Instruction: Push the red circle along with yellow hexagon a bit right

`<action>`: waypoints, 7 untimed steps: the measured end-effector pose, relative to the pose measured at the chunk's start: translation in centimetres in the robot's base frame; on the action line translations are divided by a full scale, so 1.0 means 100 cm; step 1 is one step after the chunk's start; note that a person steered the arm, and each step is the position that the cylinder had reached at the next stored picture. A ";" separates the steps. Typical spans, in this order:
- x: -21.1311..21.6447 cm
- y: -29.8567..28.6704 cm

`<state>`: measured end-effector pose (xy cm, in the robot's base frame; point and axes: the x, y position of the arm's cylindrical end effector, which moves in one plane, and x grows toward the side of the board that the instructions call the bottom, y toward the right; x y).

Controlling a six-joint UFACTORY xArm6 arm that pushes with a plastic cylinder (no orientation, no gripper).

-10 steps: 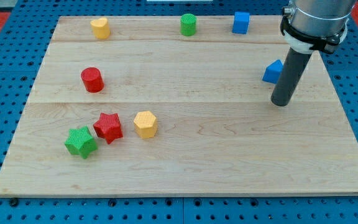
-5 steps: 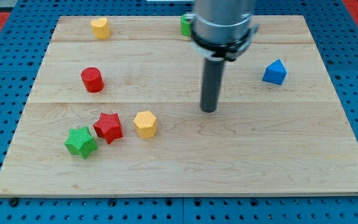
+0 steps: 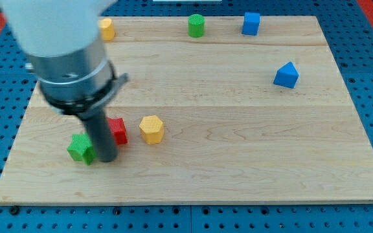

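The yellow hexagon (image 3: 151, 129) lies on the wooden board (image 3: 238, 155) at lower left of centre. The red circle does not show; the arm's body covers the place where it stood. My tip (image 3: 106, 158) rests on the board between the green star (image 3: 80, 148) on its left and the red star (image 3: 117, 130) just above and to its right. The rod hides part of both stars. The yellow hexagon is a short way to the right of my tip.
A yellow block (image 3: 107, 28) shows partly at the view's top left behind the arm. A green cylinder (image 3: 196, 26) and a blue cube (image 3: 251, 23) stand along the top edge. A blue block (image 3: 286, 75) sits at the right.
My tip has swept from the right side across the board's middle to the lower left, between the two stars. The arm now covers the red circle. No block has visibly moved.
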<state>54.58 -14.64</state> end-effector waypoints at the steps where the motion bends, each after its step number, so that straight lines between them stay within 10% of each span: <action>1: -0.002 -0.038; 7: -0.048 0.007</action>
<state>49.78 -13.98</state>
